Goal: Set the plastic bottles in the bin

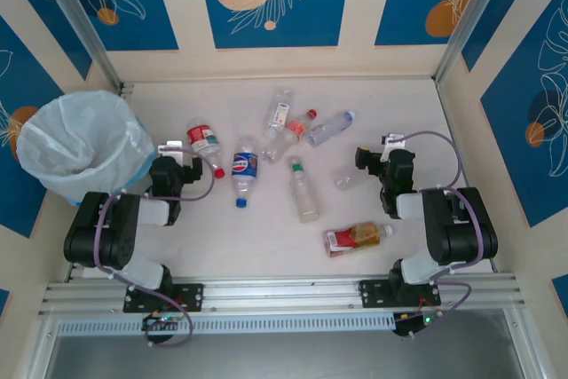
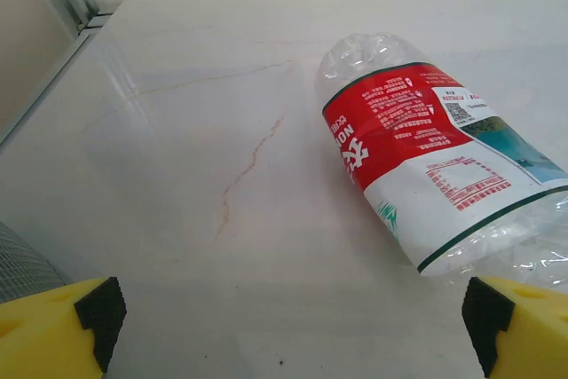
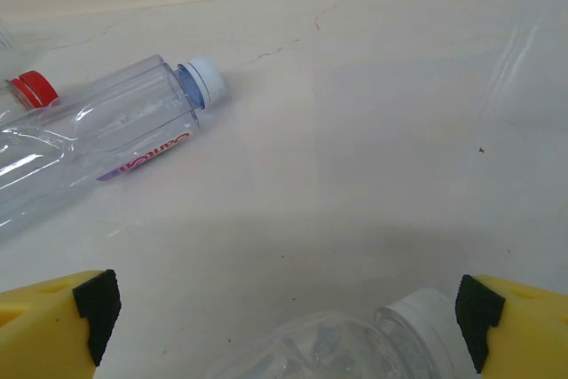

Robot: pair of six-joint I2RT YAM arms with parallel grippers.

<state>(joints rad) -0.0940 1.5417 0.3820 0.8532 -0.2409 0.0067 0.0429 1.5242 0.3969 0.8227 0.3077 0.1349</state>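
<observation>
Several plastic bottles lie on the pale table. My left gripper (image 1: pixel 174 153) (image 2: pixel 293 326) is open and holds nothing. A red-labelled, red-capped bottle (image 1: pixel 205 146) (image 2: pixel 435 166) lies just ahead of it to the right. Beyond are a blue-labelled bottle (image 1: pixel 244 170), a green-capped one (image 1: pixel 303 189) and an amber one with a red label (image 1: pixel 357 238). My right gripper (image 1: pixel 371 164) (image 3: pixel 288 312) is also open. A crumpled clear bottle (image 1: pixel 348 179) (image 3: pixel 355 348) with a white cap lies low between its fingers (image 3: pixel 479 317), ungripped. A clear white-capped bottle (image 1: pixel 330 128) (image 3: pixel 115 130) lies farther off. The bin (image 1: pixel 84 144) stands at the far left.
Two more bottles, one with a red cap (image 1: pixel 291 135) (image 3: pixel 31 88) and one clear with a label (image 1: pixel 279 113), lie at the back centre. Walls close the table at the back and on both sides. Bare tabletop shows on the right, behind my right gripper.
</observation>
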